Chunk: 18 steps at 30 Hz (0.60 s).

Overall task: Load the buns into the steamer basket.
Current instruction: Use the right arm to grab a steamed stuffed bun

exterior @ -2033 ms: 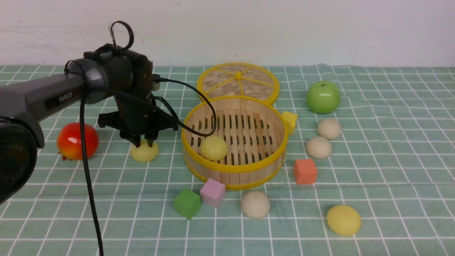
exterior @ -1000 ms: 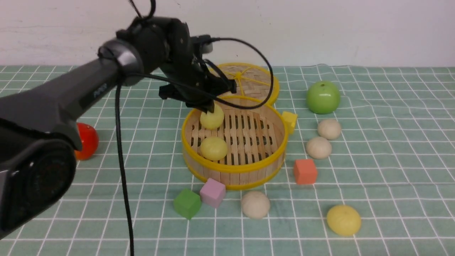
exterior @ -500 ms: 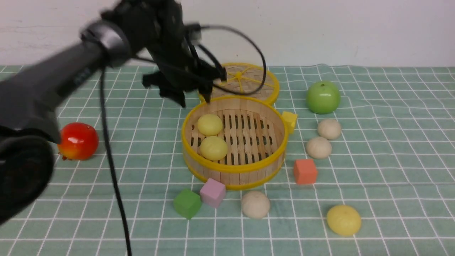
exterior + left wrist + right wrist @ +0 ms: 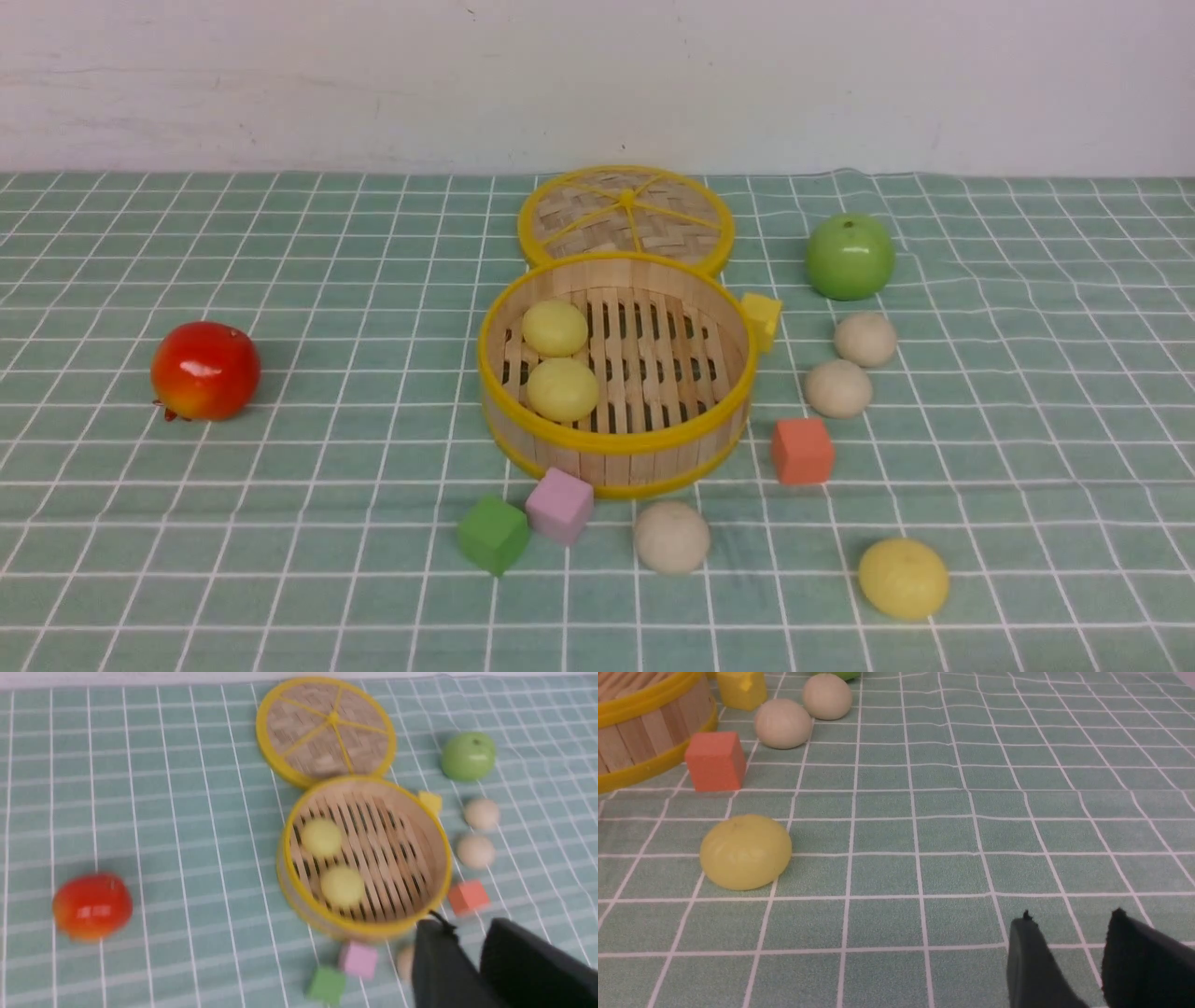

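Sitting in slatted steamer basket (image 4: 616, 444): two smooth buns (image 4: 555, 328); left fingers (image 4: 439, 970) seemingly ajar, right fingers (image 4: 1031, 970) apart, empty.

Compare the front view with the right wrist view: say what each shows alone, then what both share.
Front only: the red fruit, the woven lid, two yellow buns inside the steamer basket, the green cube, the pink cube and the beige bun in front of the basket.
Right wrist only: the right gripper, its jaws apart with nothing between them.
Both: part of the basket's wall, the loose yellow bun on the cloth, the orange cube, the yellow cube and the two beige buns beside the basket.
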Available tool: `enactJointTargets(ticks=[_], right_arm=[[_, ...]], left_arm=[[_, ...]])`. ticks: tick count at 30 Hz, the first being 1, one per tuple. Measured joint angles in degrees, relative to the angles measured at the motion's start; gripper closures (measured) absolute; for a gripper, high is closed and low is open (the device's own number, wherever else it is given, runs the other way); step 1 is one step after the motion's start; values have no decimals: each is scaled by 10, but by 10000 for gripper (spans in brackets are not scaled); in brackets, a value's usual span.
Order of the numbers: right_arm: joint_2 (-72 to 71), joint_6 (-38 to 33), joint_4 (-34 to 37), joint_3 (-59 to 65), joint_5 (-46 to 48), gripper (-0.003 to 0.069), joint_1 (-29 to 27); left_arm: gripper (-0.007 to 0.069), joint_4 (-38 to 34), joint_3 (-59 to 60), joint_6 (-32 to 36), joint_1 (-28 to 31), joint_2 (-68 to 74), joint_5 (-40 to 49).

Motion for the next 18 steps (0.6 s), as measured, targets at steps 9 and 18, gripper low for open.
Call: enactJointTargets(ticks=[9,18], right_arm=[[0,0,0,0,0,419,0],[0,0,-1,0,0,419,0]], left_arm=[[638,-6,505,-20,0,-463,-266],[638,11,688,-152,0,-652,-302]])
